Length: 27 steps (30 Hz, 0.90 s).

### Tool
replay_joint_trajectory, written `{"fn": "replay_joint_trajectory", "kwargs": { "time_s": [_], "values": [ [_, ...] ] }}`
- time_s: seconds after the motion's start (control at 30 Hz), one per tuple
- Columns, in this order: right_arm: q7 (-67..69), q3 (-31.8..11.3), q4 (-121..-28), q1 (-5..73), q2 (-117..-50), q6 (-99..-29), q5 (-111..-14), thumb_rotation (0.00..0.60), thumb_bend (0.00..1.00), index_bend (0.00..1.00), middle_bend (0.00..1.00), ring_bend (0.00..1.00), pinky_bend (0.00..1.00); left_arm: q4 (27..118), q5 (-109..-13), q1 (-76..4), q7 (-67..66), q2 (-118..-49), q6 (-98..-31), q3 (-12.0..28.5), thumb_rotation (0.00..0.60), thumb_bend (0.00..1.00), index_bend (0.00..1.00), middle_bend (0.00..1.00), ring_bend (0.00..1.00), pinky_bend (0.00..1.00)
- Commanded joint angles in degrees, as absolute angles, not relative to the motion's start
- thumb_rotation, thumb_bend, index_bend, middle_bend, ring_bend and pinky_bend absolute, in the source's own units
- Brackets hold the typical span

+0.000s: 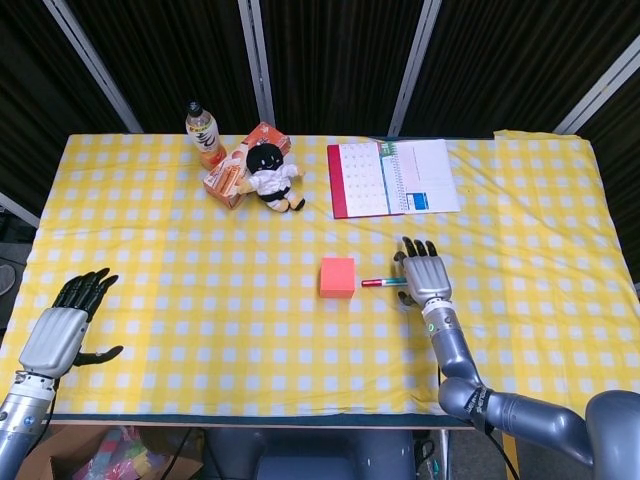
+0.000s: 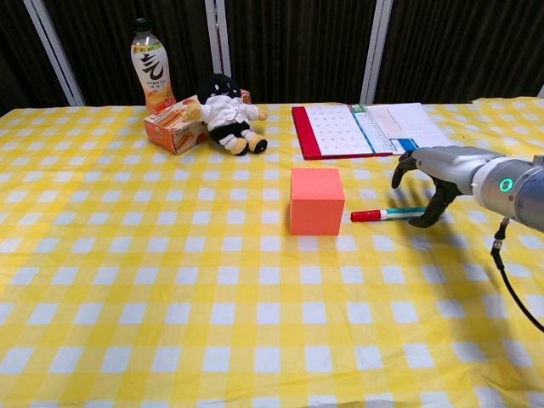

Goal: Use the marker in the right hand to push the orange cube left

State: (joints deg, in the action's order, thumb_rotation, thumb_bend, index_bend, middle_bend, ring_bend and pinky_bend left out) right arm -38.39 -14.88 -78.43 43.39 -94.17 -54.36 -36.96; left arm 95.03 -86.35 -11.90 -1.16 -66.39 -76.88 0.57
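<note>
counter: i see the yellow checked cloth filling most of both views.
calendar: lying open, upper centre-right of the head view.
orange cube: middle of the frame, just left of the marker's red tip.
right hand: over the marker's right end, fingers curved down around it; i cannot tell whether it grips.
left hand: lower left, fingers apart, holding nothing.
marker: flat on the cloth, red cap toward the cube, a small gap between.
</note>
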Motion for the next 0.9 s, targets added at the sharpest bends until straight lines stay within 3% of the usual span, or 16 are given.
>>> {"fn": "replay_joint_trajectory", "kwargs": {
  "time_s": [0.03, 0.57, 0.9],
  "values": [
    [-38.4, -14.4, -77.7, 43.7, -94.5, -54.2, -36.6, 0.6, 0.35, 0.31, 0.06, 0.0, 0.0, 94.9, -86.4, -11.9, -1.1, -66.5, -76.9, 0.6, 0.6, 0.0, 0.0, 0.0, 0.0, 0.0],
    [-35.3, -12.4, -75.2, 43.6, -96.5, -54.6, -38.4, 0.6, 0.51, 0.55, 0.17, 0.0, 0.0, 95.1, -86.4, -12.0, -0.8, -66.3, -77.0, 0.6, 0.6, 0.0, 0.0, 0.0, 0.0, 0.0],
    [-34.5, -13.3, -78.9, 43.6, -94.3, -57.1, -40.5, 0.6, 0.56, 0.57, 0.19, 0.0, 0.0, 95.0, -86.5, -12.0, -0.4, -66.3, -77.1, 0.6, 0.6, 0.0, 0.0, 0.0, 0.0, 0.0]
  ]
}}
